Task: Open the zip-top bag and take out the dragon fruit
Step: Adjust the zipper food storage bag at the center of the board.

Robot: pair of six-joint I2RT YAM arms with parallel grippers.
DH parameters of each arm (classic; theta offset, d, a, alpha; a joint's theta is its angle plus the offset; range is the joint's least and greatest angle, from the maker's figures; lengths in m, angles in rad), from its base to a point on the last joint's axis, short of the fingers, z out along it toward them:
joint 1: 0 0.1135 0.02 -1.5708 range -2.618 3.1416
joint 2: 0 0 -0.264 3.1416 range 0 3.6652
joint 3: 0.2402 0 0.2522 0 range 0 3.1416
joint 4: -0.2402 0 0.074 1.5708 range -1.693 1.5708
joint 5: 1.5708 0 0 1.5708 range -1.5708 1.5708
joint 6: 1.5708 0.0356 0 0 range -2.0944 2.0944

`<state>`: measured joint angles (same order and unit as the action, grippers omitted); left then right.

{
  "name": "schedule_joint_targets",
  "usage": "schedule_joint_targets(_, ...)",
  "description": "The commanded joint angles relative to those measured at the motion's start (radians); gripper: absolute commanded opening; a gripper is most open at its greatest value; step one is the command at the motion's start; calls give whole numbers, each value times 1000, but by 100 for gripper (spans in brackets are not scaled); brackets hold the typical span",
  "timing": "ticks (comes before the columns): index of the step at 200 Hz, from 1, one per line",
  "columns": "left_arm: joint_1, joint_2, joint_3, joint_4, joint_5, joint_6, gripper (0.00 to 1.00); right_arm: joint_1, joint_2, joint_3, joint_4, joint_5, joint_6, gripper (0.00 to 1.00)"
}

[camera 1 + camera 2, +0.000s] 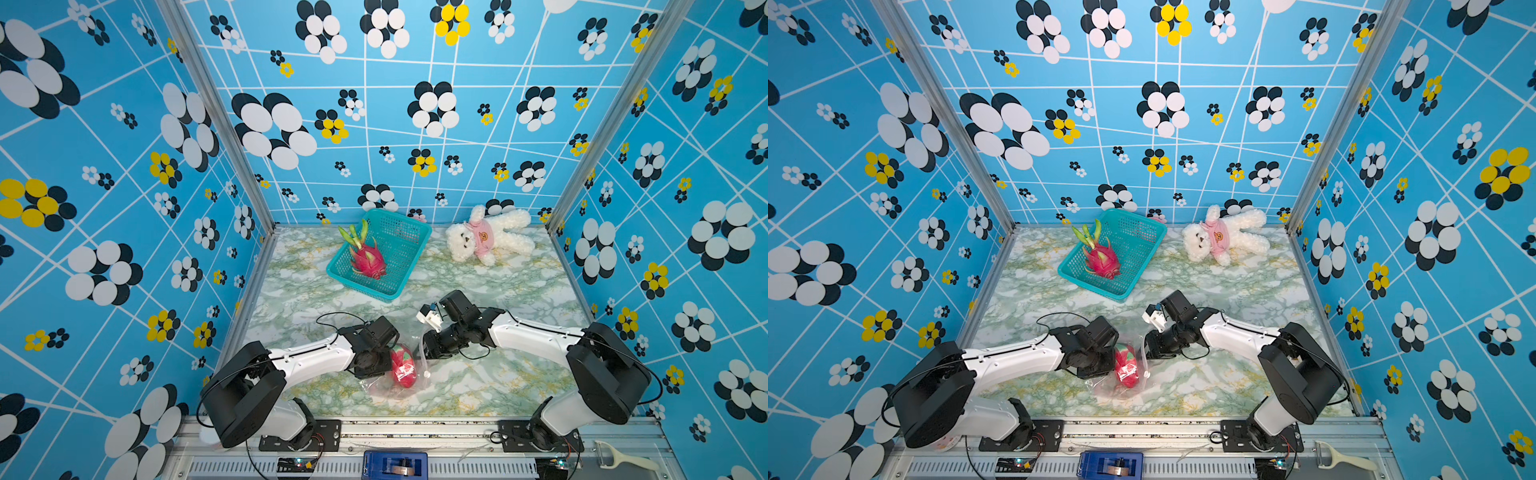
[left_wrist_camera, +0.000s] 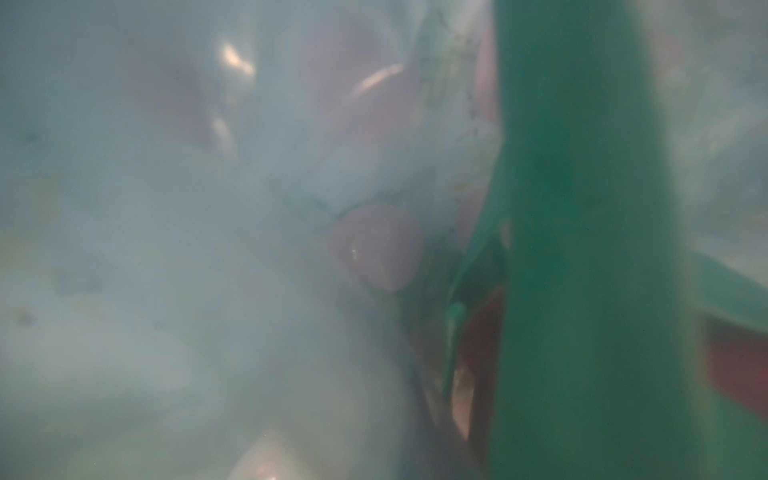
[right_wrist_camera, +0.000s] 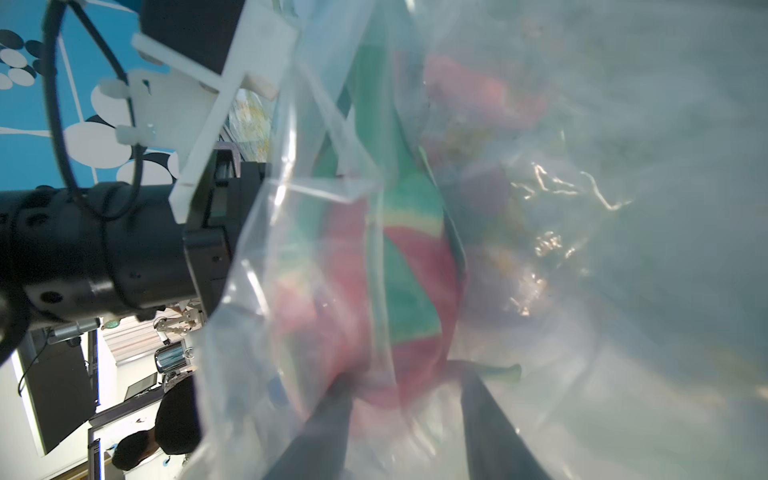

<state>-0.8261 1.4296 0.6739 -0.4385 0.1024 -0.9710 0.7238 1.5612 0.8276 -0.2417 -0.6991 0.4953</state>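
Note:
The zip-top bag [image 1: 376, 388] [image 1: 1100, 386] lies crumpled on the marble table [image 1: 478, 386] near its front, with a pink and green dragon fruit [image 1: 403, 368] [image 1: 1126, 368] inside. Its small white slider [image 1: 427, 374] is at the bag's right edge. My left gripper [image 1: 384, 361] [image 1: 1106, 361] is shut at the bag's left side, fingers hidden, and bag film fogs the left wrist view, where a green scale [image 2: 582, 249] shows. My right gripper [image 1: 428, 351] [image 3: 403, 386] is at the bag's right edge. Its dark fingers [image 3: 328, 419] stand apart with the fruit's pink end [image 3: 415, 291] between them amid plastic [image 3: 623, 249].
A teal basket [image 1: 409, 243] at the back holds a second dragon fruit [image 1: 368, 259]. A white teddy bear [image 1: 490, 237] lies at the back right. A blue tape dispenser [image 1: 395, 465] and a white peeler [image 1: 623, 457] rest on the front rail. Patterned walls close three sides.

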Motion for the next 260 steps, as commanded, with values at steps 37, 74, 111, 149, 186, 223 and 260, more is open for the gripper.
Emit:
schedule_joint_targets(37,13,99,95,-11,11,85,0,23,-91,-42,97,-65,25,74)
schedule_joint_targets(74,36,14,109,-72,-5,101,0,15,-126,-46,-38,72,4,74)
schedule_joint_targets(111,84,-165,51,-83,2,86,0,-83,-294,-210,101,20,122,74)
schedule_joint_targets(149,104,-219,-13,-46,33,64,0,-106,-348,-266,242,-30,199,71)
schedule_joint_targets(186,69,-156,-18,24,37,38,0,-61,-194,-179,171,-72,135,69)
schedule_joint_targets(223,-17,-28,30,94,28,16,0,22,-128,-172,175,-58,138,71)
schedule_joint_targets(260,-67,65,64,165,17,-18,0,52,-68,-134,187,-36,143,77)
